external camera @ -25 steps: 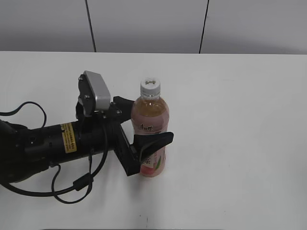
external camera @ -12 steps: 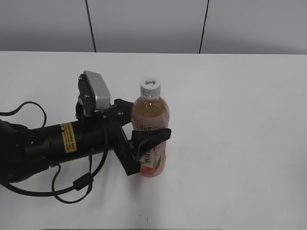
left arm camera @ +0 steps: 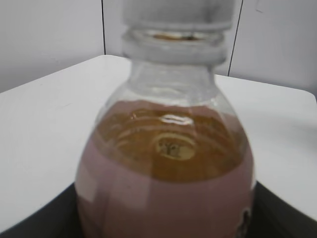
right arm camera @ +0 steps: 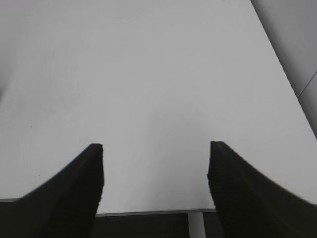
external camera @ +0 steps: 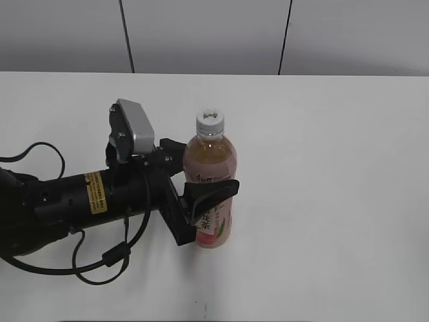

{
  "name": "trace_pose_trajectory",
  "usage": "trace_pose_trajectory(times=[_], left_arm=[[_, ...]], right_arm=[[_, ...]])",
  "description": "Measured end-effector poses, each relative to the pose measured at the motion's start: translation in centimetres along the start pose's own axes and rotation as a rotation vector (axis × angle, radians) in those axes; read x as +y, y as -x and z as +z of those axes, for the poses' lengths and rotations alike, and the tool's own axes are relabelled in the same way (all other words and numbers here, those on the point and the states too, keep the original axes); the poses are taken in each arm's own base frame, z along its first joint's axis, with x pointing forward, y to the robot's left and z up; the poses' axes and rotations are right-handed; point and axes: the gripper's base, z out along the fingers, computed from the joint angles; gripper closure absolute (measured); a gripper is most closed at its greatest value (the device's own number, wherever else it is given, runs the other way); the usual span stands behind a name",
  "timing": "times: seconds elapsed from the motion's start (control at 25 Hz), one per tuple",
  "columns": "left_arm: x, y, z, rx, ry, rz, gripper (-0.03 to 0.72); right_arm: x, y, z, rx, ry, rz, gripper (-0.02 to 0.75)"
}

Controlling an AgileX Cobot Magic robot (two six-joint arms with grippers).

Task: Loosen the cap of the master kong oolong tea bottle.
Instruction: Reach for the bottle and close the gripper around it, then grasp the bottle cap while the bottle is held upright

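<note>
- the master kong oolong tea bottle (external camera: pixel 210 188) stands upright on the white table (external camera: pixel 335 168), left of the middle in the exterior view, with its cap (external camera: pixel 210 122) on top and nothing touching the cap
- the left gripper (external camera: pixel 201 176) reaches in sideways and clasps the bottle's body across the label, one finger (external camera: pixel 216 192) in front and the other behind; i judge it clamped on the bottle
- the left wrist view is filled by the bottle's shoulder (left arm camera: pixel 168 163) and the amber tea, with the cap blurred at the top edge
- the right gripper (right arm camera: pixel 154 168) is out of the exterior view; its own camera shows its jaws set wide over bare table, holding nothing
- the step in hand looks like steadying the bottle so the other arm can turn the cap
- to do it well, the left grip should hold firm enough that the body does not spin, yet not crush the soft plastic, and stay below the neck so the cap is free
- the right gripper should come from above, centred on the cap, and close on the ribbed edge before twisting
- compared with a second ago, the front finger sits higher and tighter on the label, and the bottle has turned a little; since half a second ago nothing visibly moves
</note>
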Motion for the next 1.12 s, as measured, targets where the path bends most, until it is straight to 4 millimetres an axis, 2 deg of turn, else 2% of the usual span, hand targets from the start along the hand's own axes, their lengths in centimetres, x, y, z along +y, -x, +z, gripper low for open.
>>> trace_pose_trajectory(times=[0.52,0.64,0.76,0.92,1.12], left_arm=[[0.0,0.0,0.0,0.000,0.000,0.000,0.237],[0.0,0.0,0.0,0.000,0.001,0.000,0.237],[0.0,0.0,0.0,-0.001,0.002,-0.001,0.237],[0.0,0.0,0.0,-0.001,0.005,-0.002,0.237],[0.1,0.0,0.0,-0.003,0.011,-0.004,0.237]], right_arm=[[0.4,0.4,-0.1,-0.015,0.045,0.018,0.237],[1.1,2.4,0.4,-0.004,0.142,-0.014,0.237],[1.6,4.7,1.9,0.067,0.230,-0.068,0.237],[1.5,7.9,5.4,0.186,0.277,-0.092,0.237],[1.4,12.9,10.0,0.284,0.322,-0.113,0.238]])
